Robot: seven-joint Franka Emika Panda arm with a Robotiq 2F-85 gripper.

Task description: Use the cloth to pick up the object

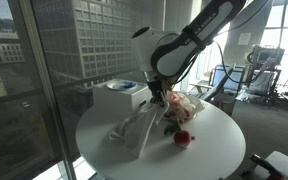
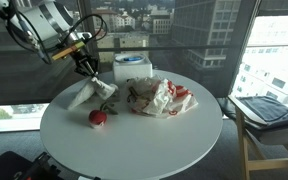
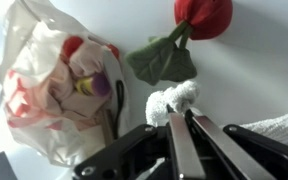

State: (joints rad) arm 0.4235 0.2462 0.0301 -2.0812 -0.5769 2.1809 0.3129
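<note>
A white cloth [image 1: 136,130] hangs from my gripper [image 1: 160,101] over the round white table [image 1: 214,150]; it also shows in an exterior view [image 2: 84,94] and as a pinched tuft in the wrist view [image 3: 172,100]. My gripper [image 3: 181,115] is shut on the cloth's corner, and the cloth's lower end rests on the table. A red plush radish [image 1: 183,138] with green leaves [image 3: 164,60] lies just beside the cloth, seen also in an exterior view [image 2: 98,118] and in the wrist view [image 3: 204,16].
A crumpled white plastic bag with red print [image 2: 162,97] lies mid-table, close to the radish; it also fills the left of the wrist view [image 3: 54,85]. A white box [image 1: 121,93] stands at the table's far edge by the window. A chair [image 2: 269,112] stands beside the table.
</note>
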